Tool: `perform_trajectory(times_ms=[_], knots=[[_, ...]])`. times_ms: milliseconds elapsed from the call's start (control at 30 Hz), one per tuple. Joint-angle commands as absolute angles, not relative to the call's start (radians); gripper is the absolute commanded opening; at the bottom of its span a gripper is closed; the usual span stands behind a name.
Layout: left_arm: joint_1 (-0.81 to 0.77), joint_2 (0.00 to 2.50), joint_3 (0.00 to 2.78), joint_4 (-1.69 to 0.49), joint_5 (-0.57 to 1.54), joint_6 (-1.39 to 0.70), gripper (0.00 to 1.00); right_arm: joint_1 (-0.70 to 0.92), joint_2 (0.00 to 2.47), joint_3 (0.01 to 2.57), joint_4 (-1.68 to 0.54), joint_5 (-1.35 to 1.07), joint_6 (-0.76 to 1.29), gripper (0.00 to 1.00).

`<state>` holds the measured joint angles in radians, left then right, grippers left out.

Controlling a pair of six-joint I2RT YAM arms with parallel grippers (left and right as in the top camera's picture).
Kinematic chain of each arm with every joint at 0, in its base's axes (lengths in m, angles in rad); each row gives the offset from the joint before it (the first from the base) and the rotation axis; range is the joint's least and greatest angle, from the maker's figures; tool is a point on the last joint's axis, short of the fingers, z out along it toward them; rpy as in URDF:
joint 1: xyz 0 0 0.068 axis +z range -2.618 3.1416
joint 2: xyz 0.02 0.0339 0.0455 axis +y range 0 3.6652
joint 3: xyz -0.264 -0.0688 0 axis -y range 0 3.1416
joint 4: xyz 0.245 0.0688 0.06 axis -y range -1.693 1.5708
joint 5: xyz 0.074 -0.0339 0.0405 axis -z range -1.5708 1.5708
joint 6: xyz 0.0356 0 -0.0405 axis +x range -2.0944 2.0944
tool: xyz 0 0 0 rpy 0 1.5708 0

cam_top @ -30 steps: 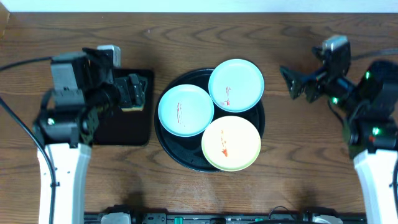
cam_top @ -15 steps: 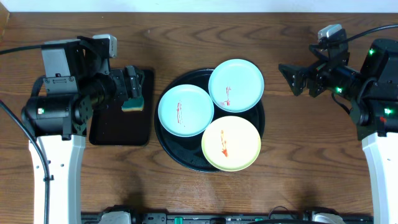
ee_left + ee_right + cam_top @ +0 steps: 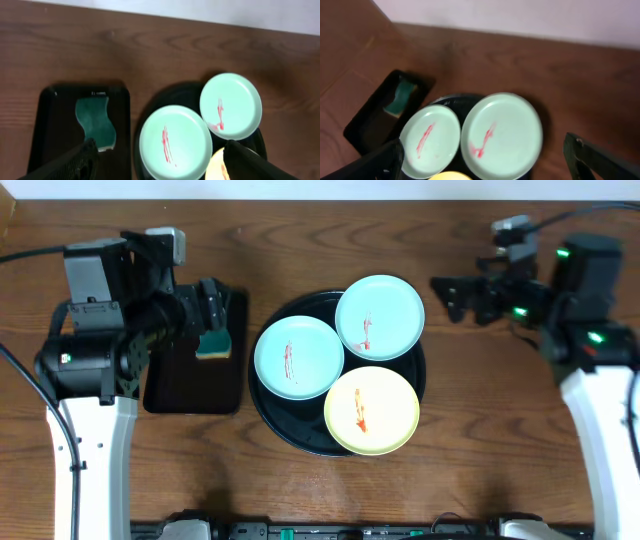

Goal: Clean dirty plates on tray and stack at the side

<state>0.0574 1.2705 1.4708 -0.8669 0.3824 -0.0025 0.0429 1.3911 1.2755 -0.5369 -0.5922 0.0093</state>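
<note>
Yellow plate cut off in wrist views, left fingers, right fingers spread, empty.

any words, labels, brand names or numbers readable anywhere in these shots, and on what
No text can be read in any view.
On the small black tray: tiny pale marks along its far rim, too small to read.
On the plates: only red smears, no print.

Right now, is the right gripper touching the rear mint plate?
Apart. The overhead view shows bare table between the right gripper and the rear mint plate.
</note>
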Motion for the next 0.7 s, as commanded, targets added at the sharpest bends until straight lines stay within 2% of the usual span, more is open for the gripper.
perform_trajectory(times_ms=[0, 200, 433, 467, 667], knots=[[0.062, 1.297, 1.494, -0.850, 0.372, 0.003, 0.80, 0.145, 1.491, 1.351, -0.555, -0.492, 0.110, 0.99], [0.062, 1.372, 1.493, -0.867, 0.361, 0.003, 0.80, 0.298, 1.689, 1.533, -0.700, -0.303, 0.183, 0.99], [0.062, 1.493, 1.493, -0.892, 0.220, -0.090, 0.81, 0.397, 1.828, 1.565, -0.738, -0.281, 0.277, 0.99], [0.062, 1.512, 1.493, -0.893, 0.215, -0.091, 0.81, 0.410, 1.843, 1.555, -0.737, -0.281, 0.301, 0.98], [0.062, 1.588, 1.493, -0.899, 0.215, -0.091, 0.80, 0.484, 1.919, 1.500, -0.758, -0.281, 0.374, 0.66]])
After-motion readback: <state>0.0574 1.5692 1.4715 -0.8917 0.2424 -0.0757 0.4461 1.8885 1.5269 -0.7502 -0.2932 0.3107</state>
